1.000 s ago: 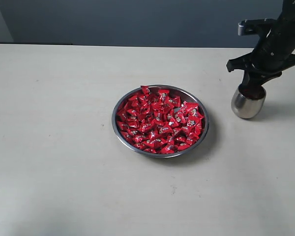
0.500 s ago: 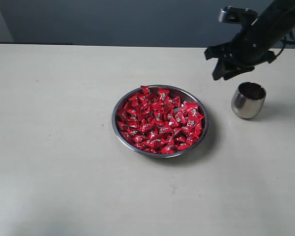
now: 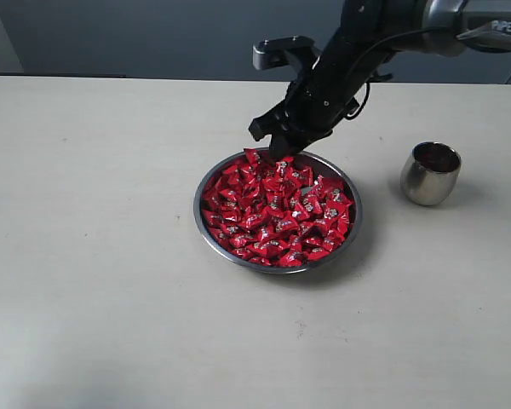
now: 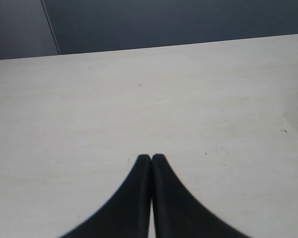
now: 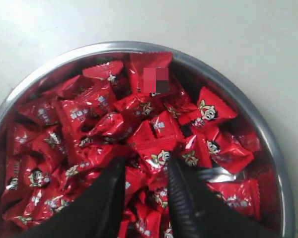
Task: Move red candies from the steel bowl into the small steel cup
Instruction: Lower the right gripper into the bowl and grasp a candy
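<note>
The steel bowl (image 3: 197, 207) sits mid-table, heaped with red candies (image 3: 277, 213). My right gripper (image 3: 273, 146) hangs open just above the heap at the bowl's far rim. In the right wrist view its two black fingers (image 5: 146, 161) stand apart over the red candies (image 5: 114, 124), clamping nothing, with the bowl's rim (image 5: 89, 49) curving round them. The small steel cup (image 3: 429, 175) stands upright to the right of the bowl, and its inside looks dark red. My left gripper (image 4: 151, 157) is shut and empty over bare table; the exterior view does not show it.
The pale tabletop (image 3: 94, 256) stretches wide to the left of and in front of the bowl. A dark wall (image 3: 153, 38) runs behind the table's far edge. The right arm (image 3: 366, 43) reaches in from the upper right, above the gap between bowl and cup.
My right gripper has lifted off the cup's mouth and swung left across the table, and now hangs low over the bowl's far rim. Bowl and cup have not moved.
</note>
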### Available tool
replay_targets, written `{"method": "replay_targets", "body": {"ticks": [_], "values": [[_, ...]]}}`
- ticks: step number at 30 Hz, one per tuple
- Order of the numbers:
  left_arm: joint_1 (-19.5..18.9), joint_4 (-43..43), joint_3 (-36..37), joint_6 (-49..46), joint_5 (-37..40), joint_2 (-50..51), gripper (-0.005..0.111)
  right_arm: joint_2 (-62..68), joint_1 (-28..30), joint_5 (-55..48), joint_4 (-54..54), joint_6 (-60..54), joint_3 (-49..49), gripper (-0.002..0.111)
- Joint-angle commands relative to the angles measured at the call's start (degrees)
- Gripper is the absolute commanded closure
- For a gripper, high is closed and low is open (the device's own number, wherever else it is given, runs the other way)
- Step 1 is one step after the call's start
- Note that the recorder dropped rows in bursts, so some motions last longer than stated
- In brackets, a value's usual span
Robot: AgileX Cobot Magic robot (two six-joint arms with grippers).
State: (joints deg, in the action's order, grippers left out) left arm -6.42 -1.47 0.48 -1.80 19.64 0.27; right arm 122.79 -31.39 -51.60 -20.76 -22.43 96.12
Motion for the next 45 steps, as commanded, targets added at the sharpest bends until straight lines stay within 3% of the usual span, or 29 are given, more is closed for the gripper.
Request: {"method": "replay_targets", "body": {"ticks": [1,10,35,37,40,45], "values": [[0.24,-0.08,-0.48,0.11,-0.5,-0.27,0.106,4.03,-0.06,-4.65,1.66,0.29,5.31,0.078],[0.24,-0.08,-0.48,0.11,-0.5,-0.27,0.106,6.78,-0.06,-6.08,1.4,0.41,6.26,0.068],[0.24,-0.08,-0.48,0.11,-0.5,-0.27,0.106,11.43,-0.06,-4.2,2.4,0.17,6.26,0.069],[0.24,-0.08,-0.48,0.11,-0.5,-0.27,0.106,11.43,-0.06,-4.09,2.4,0.17,6.5,0.073],[0.24,-0.08,-0.48,0.11,-0.5,-0.27,0.106,11.43,-0.06,-4.55,2.4,0.17,6.5,0.09],[0.24,-0.08,-0.48,0.11,-0.5,-0.27,0.106,10.99,-0.06,-4.67,2.4,0.17,6.5,0.093]]}}
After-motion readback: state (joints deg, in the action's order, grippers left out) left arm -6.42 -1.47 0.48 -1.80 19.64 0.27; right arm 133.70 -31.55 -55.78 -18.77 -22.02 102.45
